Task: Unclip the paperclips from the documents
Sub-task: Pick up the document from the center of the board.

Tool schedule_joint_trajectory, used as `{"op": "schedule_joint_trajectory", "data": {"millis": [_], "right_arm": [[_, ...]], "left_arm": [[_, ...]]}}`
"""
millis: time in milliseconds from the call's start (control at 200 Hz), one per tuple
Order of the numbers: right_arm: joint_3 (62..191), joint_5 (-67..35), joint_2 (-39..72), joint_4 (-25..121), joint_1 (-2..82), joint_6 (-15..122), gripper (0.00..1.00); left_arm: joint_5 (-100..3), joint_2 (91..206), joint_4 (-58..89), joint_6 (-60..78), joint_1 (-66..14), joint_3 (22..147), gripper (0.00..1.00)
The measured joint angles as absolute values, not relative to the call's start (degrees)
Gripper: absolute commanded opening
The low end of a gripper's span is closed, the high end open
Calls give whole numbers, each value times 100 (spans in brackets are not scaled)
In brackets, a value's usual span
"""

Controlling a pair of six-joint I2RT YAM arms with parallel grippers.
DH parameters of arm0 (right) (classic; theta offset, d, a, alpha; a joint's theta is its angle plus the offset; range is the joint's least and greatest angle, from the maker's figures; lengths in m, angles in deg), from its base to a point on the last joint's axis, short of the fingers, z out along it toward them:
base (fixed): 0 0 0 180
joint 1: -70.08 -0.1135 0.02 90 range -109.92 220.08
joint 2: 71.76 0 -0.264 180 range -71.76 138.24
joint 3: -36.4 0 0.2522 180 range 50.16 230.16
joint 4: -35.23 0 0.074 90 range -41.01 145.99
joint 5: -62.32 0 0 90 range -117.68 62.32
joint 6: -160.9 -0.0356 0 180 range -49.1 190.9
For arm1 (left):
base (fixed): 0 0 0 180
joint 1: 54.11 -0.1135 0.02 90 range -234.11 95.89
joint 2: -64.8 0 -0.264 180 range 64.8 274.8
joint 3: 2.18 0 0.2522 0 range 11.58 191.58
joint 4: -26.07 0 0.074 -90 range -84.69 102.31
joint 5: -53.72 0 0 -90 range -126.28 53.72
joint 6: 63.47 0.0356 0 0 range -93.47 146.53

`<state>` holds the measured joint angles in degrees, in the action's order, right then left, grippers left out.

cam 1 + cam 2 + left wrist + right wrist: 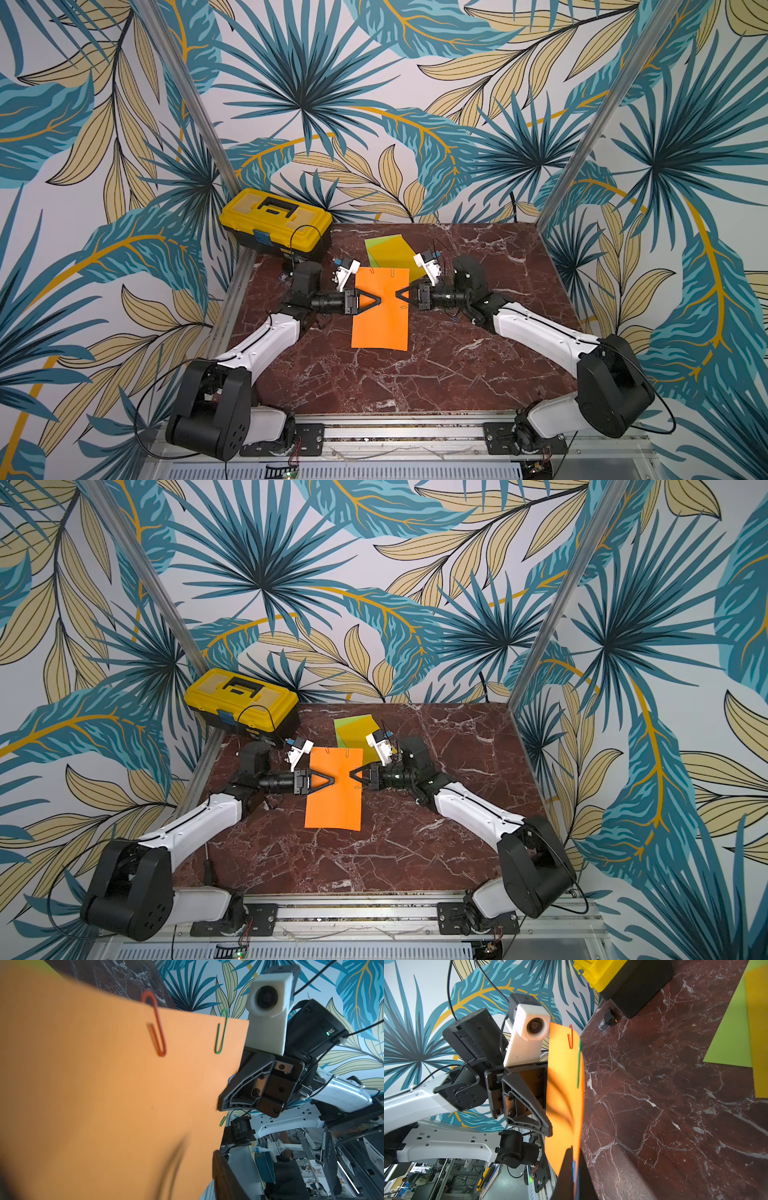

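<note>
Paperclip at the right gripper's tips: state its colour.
The paperclip is blue; clearest in the right wrist view.

Both top views high, facing down, wrist views close, sharing orange sheet (104, 1095)

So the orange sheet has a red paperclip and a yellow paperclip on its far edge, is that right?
Not quite: beside the red paperclip sits a green paperclip, not a yellow one, on the orange sheet's far edge. The left wrist view shows it.

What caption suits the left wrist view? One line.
Right gripper pinches orange sheet bearing red paperclip and green paperclip.
</note>
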<state>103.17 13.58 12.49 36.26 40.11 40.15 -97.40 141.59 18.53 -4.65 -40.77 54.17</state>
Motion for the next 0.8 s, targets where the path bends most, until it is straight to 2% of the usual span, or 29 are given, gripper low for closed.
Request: {"op": "schedule_joint_trajectory", "data": {"millis": [285,536,801], "right_arm": [[10206,1439,1253,3523,4011,3965,0],[10164,1439,1253,3554,4011,4011,21],[10151,1439,1246,3905,4019,4310,39]], "left_arm": [[-9742,14253,1853,-437,-4077,5474,13],[-9749,14266,1855,-325,-4070,5476,0],[-9860,14266,1853,-179,-4070,5476,0]]}}
